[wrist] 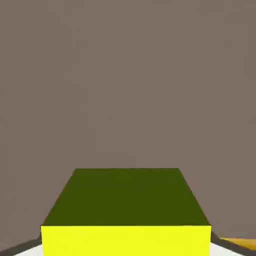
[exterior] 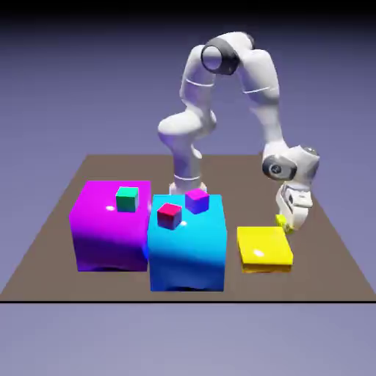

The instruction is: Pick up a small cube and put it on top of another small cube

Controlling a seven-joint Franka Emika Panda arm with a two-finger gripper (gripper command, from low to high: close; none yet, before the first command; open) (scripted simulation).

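Down behind the flat yellow block [exterior: 264,248], gripper [exterior: 286,222] clamped tight on the small yellow cube [wrist: 125,220], low over the table [exterior: 323,250].

No writing, label, brand, number or sign can be read anywhere in either view; the blocks, cubes, table and arm all show plain, unmarked surfaces

Raised table-wide view; close claw [exterior: 288,222] view.
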